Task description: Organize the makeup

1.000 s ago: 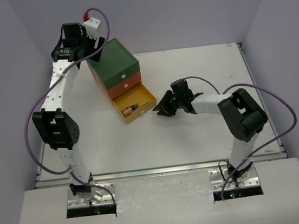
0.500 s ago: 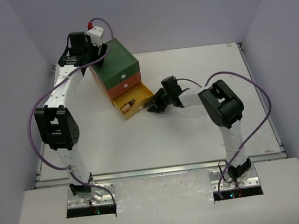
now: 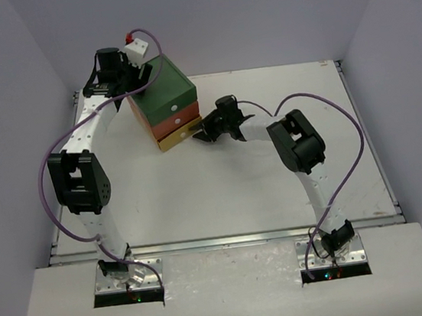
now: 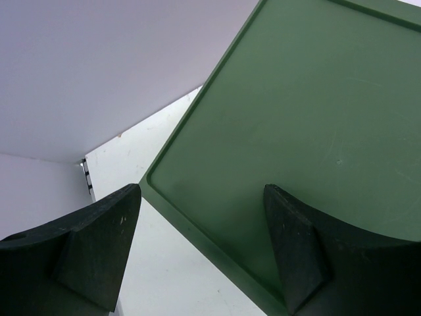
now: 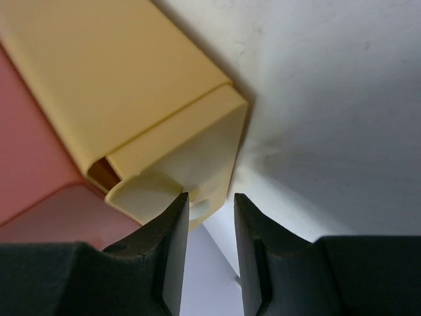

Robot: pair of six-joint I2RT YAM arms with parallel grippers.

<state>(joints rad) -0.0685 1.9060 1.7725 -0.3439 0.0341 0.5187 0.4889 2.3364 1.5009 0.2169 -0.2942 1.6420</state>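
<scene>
No makeup shows in any view. The drawer box (image 3: pixel 162 85) stands at the back left, with a green top (image 4: pixel 316 105), an orange middle and a yellow bottom drawer (image 3: pixel 178 136). That yellow drawer (image 5: pixel 177 164) sticks out only a sliver. My right gripper (image 3: pixel 201 135) is right at its front. A narrow gap separates the jaws of the right gripper (image 5: pixel 209 197), and the drawer's small white knob (image 5: pixel 199 209) sits just beyond their tips. My left gripper (image 3: pixel 138 74) is open and straddles the box's back left edge. In the wrist view, the left gripper (image 4: pixel 200 191) has one finger over the green top and one over the table.
The orange drawer (image 3: pixel 176 121) is closed above the yellow one. The white table (image 3: pixel 276 188) spreads to the front and right of the box. Grey walls close in on the left, the back and the right. The right arm's elbow (image 3: pixel 295 144) rises mid-table.
My right gripper moved left against the yellow drawer and pushed it almost fully in, hiding the small bottle that lay in it. The left gripper shifted slightly at the box's back.
</scene>
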